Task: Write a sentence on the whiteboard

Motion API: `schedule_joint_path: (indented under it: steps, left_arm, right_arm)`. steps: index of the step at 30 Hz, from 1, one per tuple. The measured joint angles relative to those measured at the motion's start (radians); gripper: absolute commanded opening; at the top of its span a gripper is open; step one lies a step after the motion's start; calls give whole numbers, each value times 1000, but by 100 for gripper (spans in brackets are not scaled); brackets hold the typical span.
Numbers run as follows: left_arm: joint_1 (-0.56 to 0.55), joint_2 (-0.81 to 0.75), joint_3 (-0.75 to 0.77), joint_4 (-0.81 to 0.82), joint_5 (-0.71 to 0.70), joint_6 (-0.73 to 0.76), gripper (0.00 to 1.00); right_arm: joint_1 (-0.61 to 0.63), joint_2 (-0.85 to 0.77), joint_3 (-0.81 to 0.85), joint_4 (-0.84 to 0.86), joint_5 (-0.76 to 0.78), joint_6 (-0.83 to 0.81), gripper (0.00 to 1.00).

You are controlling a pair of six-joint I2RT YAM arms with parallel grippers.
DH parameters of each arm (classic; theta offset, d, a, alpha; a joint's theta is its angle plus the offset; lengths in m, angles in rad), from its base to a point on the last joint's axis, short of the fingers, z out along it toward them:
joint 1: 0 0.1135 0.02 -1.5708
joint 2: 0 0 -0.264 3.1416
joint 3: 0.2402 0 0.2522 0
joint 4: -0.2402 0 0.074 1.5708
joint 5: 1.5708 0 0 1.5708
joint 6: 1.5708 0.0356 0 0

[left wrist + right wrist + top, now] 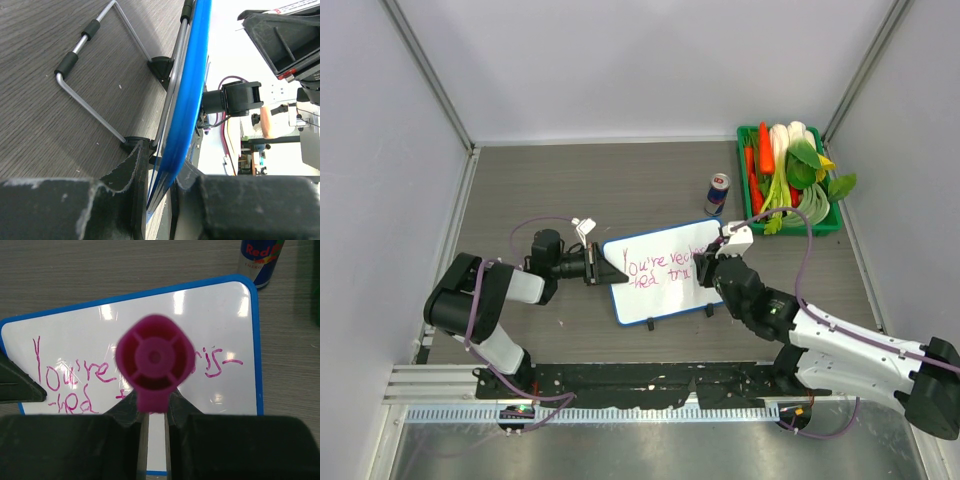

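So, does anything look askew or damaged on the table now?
Only the whiteboard: it sits turned at an angle to the table edges, so the sentence slants. The left gripper is shut on its left rim; the right gripper holds a pink marker. Nothing looks spilled or broken.

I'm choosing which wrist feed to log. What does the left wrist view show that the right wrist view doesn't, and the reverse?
Only left wrist: the wire stand behind the board, seen edge-on. Only right wrist: the sentence, the pink marker gripped in the right tool, and a can. Both: the whiteboard with its blue rim, the left tool clamped on it, and the table.
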Motion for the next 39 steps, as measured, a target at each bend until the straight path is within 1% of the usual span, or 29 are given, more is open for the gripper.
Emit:
schedule_joint_path:
  steps: [8,25,39]
  left_arm:
    - [0,0,0,0,0,0,0]
    - [0,0,0,1,3,0,0]
    - [0,2,0,3,3,-2,0]
  right_arm:
    - [-20,29,25,10,13,-14,2]
    - [-55,75,25,61,-6,-13,1]
    - [-59,52,-14,55,-50,17,1]
